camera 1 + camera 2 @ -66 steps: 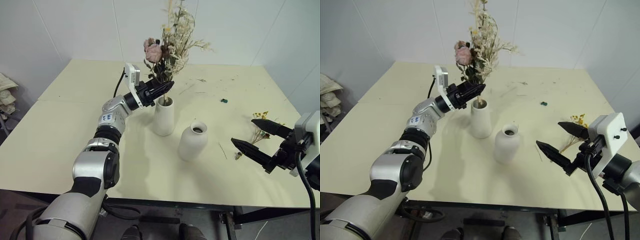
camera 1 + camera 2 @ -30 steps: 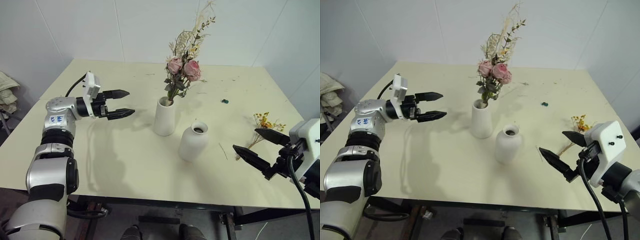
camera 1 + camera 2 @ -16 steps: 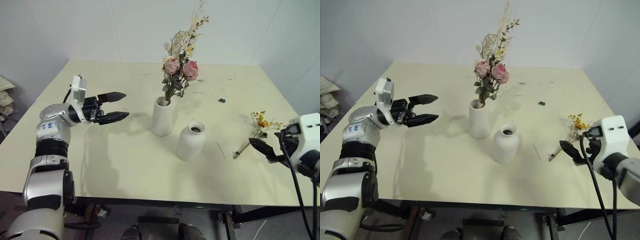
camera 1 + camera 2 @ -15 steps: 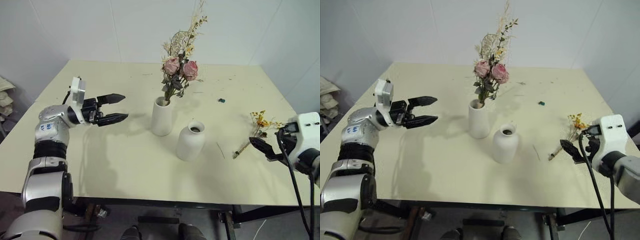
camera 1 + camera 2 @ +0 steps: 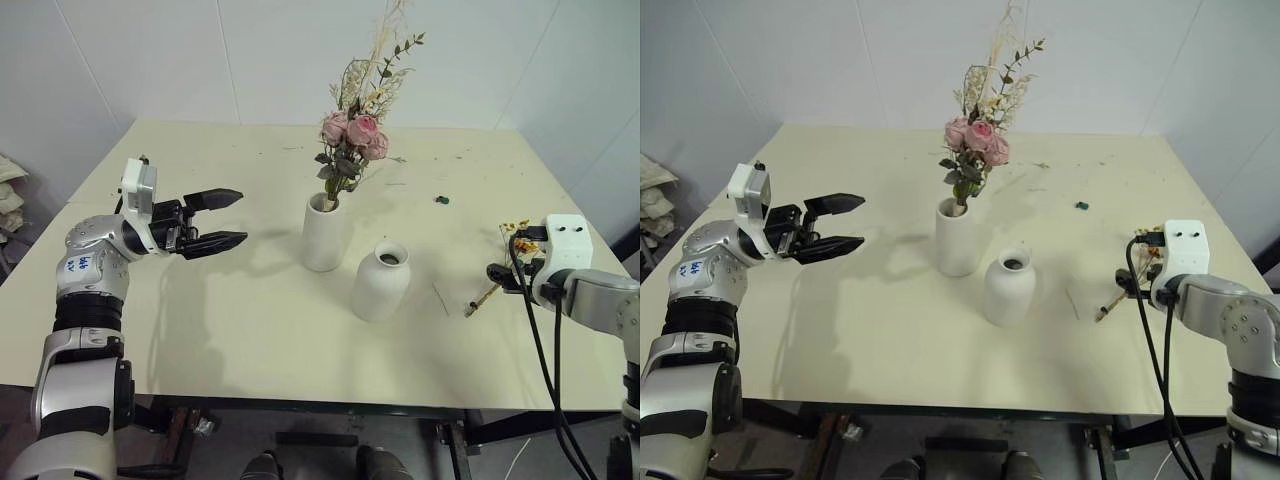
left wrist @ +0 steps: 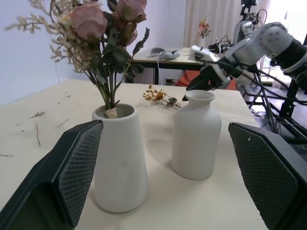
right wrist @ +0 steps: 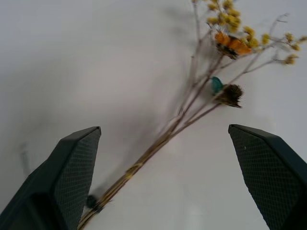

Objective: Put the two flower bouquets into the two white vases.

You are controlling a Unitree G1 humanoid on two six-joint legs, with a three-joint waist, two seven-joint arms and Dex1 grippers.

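Rose bouquet (image 5: 352,140) upright in tall vase (image 5: 326,233) (yellow sprig (image 7: 211,86) flat).

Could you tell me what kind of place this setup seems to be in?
Probably a robotics lab: a plain table against bare white walls, and another desk with cables and equipment behind it.

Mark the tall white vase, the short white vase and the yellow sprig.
tall white vase (image 5: 327,240), left eye view, middle of its wall
short white vase (image 5: 381,287), left eye view, its belly
yellow sprig (image 7: 192,109), right wrist view, its stems
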